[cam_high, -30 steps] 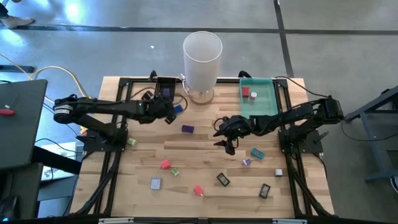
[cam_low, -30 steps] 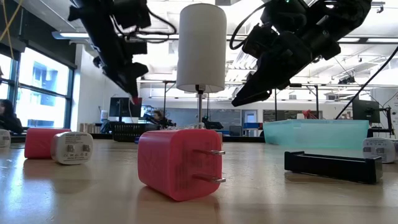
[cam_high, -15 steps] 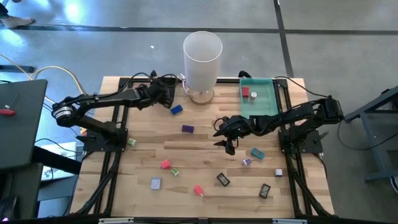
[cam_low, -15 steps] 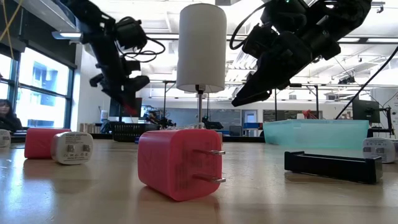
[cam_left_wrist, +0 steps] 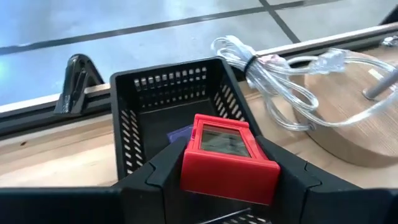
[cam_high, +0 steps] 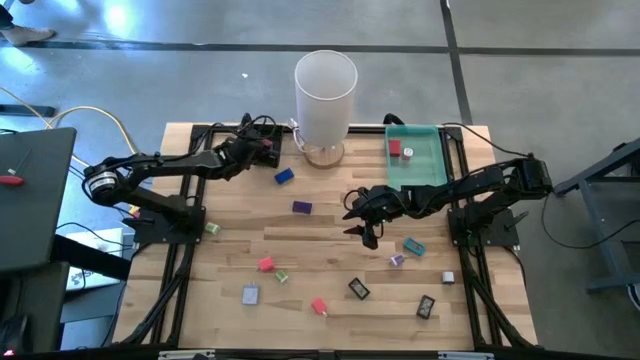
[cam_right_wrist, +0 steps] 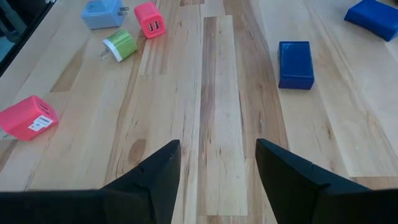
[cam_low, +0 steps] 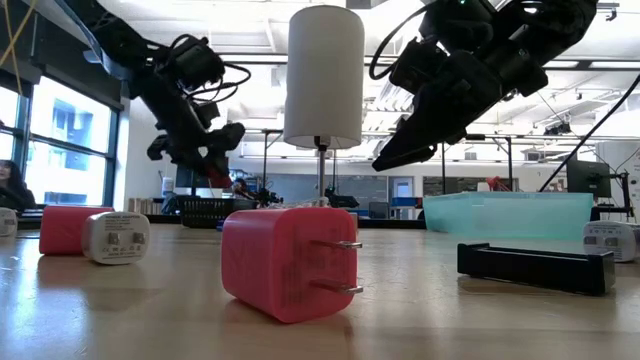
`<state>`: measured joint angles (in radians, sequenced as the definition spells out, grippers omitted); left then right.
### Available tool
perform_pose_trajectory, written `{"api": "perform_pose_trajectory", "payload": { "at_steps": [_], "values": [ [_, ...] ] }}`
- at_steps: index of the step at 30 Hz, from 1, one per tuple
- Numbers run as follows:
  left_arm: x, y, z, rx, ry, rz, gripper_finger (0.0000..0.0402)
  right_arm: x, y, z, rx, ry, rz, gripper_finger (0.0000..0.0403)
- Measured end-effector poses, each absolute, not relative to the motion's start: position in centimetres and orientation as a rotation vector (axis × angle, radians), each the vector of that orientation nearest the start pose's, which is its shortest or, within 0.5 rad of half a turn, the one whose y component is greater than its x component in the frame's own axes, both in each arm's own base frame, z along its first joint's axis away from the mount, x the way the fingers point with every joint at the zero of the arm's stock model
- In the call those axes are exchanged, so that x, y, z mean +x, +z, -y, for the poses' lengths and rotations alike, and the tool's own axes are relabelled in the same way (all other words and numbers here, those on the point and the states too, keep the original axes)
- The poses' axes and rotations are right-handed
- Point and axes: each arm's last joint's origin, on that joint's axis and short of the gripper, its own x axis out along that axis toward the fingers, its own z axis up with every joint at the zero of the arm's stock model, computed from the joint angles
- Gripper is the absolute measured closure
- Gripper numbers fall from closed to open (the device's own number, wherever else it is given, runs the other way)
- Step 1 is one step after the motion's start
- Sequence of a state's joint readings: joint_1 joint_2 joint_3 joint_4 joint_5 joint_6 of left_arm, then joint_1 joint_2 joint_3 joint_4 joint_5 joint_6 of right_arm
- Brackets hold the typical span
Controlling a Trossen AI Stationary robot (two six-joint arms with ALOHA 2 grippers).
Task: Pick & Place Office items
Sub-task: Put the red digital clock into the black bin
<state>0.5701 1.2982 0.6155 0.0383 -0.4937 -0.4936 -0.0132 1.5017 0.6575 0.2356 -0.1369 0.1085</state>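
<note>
- The left gripper (cam_left_wrist: 227, 180) is clenched on a red block (cam_left_wrist: 229, 157), a flat red piece with a grey glassy face; it hangs over a small black basket (cam_left_wrist: 134, 102) at the table's far edge, beside the white cylinder (cam_high: 325, 90).
- A purple piece (cam_left_wrist: 180, 132) lies inside the basket, partly hidden behind the red block.
- A bundle of clear cable (cam_left_wrist: 280, 78) lies just beside the basket, on the cylinder's wooden base (cam_left_wrist: 348, 124).
- The right gripper (cam_high: 364, 226) hangs above the middle of the table (cam_high: 330, 250), fingers (cam_right_wrist: 149, 180) spread and holding nothing.
- Ahead of it lie a dark blue block (cam_right_wrist: 295, 63), a second blue block (cam_right_wrist: 374, 17), a pink charger (cam_right_wrist: 149, 19) with two slots, a green plug (cam_right_wrist: 119, 45), a light blue plug (cam_right_wrist: 102, 12) and a pink plug (cam_right_wrist: 26, 117) with a white label; the print is too small to read.
- In the low view a red plug (cam_low: 285, 262) with two prongs lies nearest the camera; its embossed text cannot be read.
- A green tray (cam_high: 417, 160) near the right arm holds a red piece (cam_high: 395, 148) and a small white piece (cam_high: 408, 154).
- A black piece (cam_high: 425, 307), a dark piece (cam_high: 358, 289) and a teal piece (cam_high: 413, 246) lie scattered on the near side, well apart from both grippers.
</note>
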Motion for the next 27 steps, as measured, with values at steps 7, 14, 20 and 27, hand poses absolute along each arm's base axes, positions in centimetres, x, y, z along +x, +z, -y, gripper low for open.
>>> {"api": "perform_pose_trajectory", "payload": {
  "at_steps": [7,14,20,27],
  "values": [
    [20.8,18.2,-15.5,-0.460,1.199,-0.417,0.0244,28.9,16.9,0.0,0.150,0.087,-0.607,0.0207],
    [21.4,17.3,-16.0,-0.459,1.204,-0.415,0.0242,28.9,16.9,0.0,0.148,0.083,-0.607,0.0207],
    [21.4,17.6,-16.2,-0.433,1.255,-0.370,0.0241,28.9,16.9,0.0,0.141,0.085,-0.606,0.0207],
    [21.5,17.4,-16.3,-0.418,1.299,-0.354,0.0240,28.9,16.9,0.0,0.141,0.085,-0.606,0.0207]
  ]
}}
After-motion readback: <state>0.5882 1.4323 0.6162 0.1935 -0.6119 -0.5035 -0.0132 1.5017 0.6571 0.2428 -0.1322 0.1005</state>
